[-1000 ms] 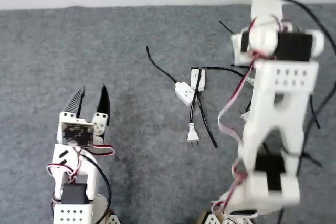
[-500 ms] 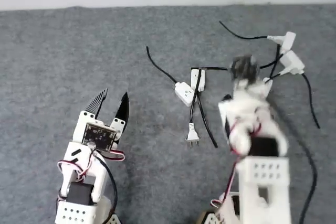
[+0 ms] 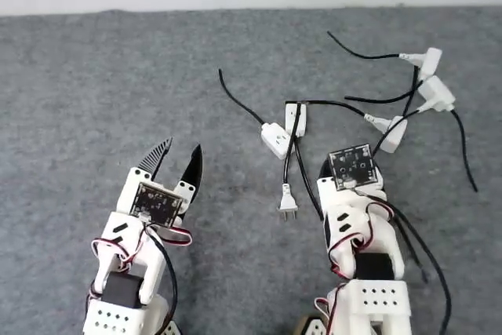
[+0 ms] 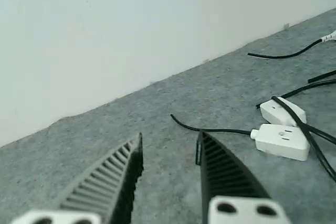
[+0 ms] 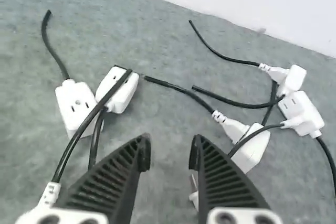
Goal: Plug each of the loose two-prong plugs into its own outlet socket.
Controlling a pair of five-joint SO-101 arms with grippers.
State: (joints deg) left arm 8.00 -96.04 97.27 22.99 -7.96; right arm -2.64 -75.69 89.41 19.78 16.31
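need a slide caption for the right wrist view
Open right gripper poised over the grey mat, two white outlet sockets and black cords lying just ahead.

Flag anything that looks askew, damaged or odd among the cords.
Nothing looks damaged. A black cord lies draped across one centre socket, partly covering it, which could get in the way of plugging in. A loose plug lies nearby, unplugged.

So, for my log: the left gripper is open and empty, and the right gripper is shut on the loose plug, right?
Not quite. The left gripper is open and empty, but the right gripper is open and empty too, as the right wrist view shows. The loose plug lies on the grey mat.
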